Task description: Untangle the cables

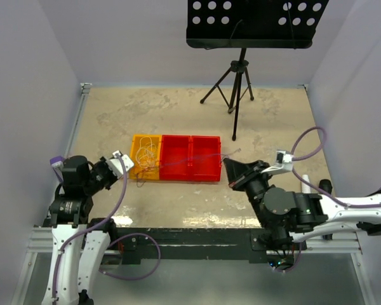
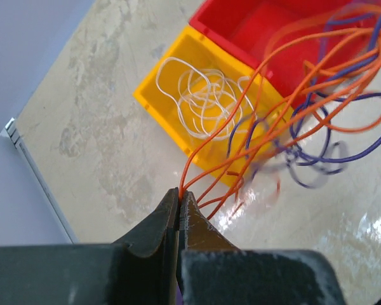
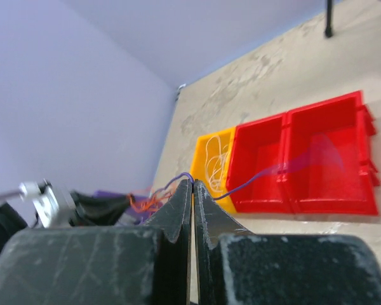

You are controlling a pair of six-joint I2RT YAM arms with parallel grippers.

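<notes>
Cables (image 2: 274, 130) strung high over a beige tabletop (image 1: 114, 121), seen from overhead and from both of my wrists. My left fingers (image 2: 184, 200) are pressed fully together, pinching the ends of several orange strands (image 2: 185, 171) right at the tips. In my left wrist view those strands fan away toward 1 o'clock and mix with blurred purple loops (image 2: 362, 127) in a loose tangle. My right fingers (image 3: 189, 190) are also shut tight, nipping a single purple strand (image 3: 247, 182) that runs off over the bins.

From overhead, three bins sit in a row in the middle of the tabletop: a yellow bin (image 1: 133, 155) and two red bins (image 1: 206, 159), touching side by side. My left fingers are at 9 o'clock of the row and my right fingers at 3 o'clock. White loops (image 2: 203, 95) lie coiled inside the yellow bin. A black music stand (image 1: 254, 22) is at 12 o'clock.
</notes>
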